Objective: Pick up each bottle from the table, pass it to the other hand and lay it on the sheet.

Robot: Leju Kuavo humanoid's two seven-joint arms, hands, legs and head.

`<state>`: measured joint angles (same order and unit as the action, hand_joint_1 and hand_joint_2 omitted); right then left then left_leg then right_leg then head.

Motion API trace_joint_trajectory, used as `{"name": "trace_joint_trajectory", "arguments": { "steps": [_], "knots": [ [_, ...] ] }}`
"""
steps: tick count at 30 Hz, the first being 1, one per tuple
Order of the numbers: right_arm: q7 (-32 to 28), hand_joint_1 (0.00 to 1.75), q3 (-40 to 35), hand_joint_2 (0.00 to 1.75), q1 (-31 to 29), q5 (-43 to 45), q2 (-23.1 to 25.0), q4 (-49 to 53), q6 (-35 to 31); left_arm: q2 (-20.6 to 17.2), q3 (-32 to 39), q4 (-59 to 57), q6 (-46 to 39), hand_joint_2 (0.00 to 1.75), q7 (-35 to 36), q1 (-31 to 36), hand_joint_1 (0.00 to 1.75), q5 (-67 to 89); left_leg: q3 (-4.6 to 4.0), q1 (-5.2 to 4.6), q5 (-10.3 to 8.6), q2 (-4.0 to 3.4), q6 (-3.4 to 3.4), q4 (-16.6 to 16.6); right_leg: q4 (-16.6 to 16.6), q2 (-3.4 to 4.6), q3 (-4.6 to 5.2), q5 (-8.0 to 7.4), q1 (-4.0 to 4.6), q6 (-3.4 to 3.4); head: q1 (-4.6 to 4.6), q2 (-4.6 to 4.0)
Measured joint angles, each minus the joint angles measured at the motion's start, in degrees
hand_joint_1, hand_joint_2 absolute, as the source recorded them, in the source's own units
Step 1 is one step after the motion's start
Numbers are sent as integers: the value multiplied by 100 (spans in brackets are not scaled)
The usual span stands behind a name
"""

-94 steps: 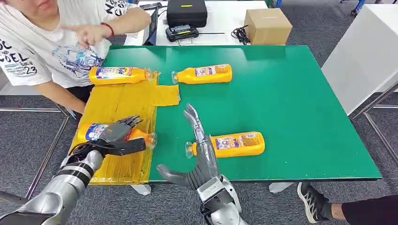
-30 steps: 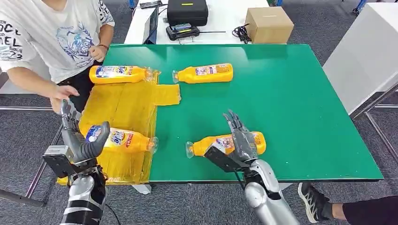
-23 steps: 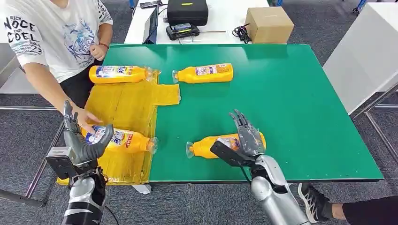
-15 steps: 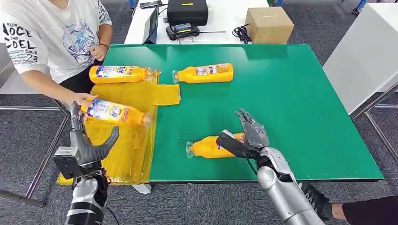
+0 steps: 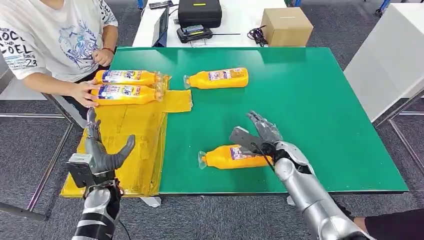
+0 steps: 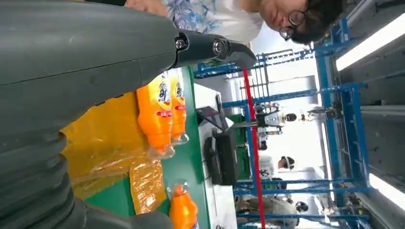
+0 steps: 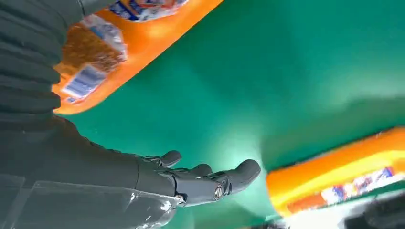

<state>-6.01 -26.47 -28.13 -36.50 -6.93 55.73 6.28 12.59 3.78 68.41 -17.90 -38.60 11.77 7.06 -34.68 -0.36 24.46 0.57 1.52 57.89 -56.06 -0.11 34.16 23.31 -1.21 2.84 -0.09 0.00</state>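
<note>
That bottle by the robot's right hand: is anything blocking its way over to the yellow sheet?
Nothing visible. Bare green table lies between the bottle and the yellow sheet, whose near part is bare.

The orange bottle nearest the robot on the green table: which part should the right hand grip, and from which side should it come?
Probably the labelled middle of the orange bottle, from above. It lies flat on the green table, cap toward the yellow sheet, so its long rounded body faces up. The right hand hovers open over its base end; fingers could wrap across the width there.
</note>
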Motion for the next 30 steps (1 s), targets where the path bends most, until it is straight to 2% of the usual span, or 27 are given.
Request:
{"name": "trace_joint_trajectory", "arguments": {
  "steps": [9,16,22,30],
  "knots": [
    [-288,0,-376,175,-453,695,-188,-503,515,2,-146,-181,28,175,0,163,0,-57,1,0,0,0,1,1,-1,0,-2,-1,0,1,0,0],
    [-607,0,-487,175,-344,1029,-197,-437,-107,4,-258,-236,-28,175,-24,197,0,-59,-2,0,0,3,1,1,-1,-2,0,0,1,2,0,0],
    [-883,0,-267,175,208,1160,-192,642,-628,11,-275,-205,-131,175,-33,158,0,-2,-9,0,1,1,0,1,-1,-1,6,0,0,2,0,0],
    [-927,0,-199,175,430,1462,-437,1336,297,11,-271,-197,-90,175,-33,122,0,-39,-8,-1,0,2,1,1,0,-2,4,-1,0,2,0,0]
  ]
}}
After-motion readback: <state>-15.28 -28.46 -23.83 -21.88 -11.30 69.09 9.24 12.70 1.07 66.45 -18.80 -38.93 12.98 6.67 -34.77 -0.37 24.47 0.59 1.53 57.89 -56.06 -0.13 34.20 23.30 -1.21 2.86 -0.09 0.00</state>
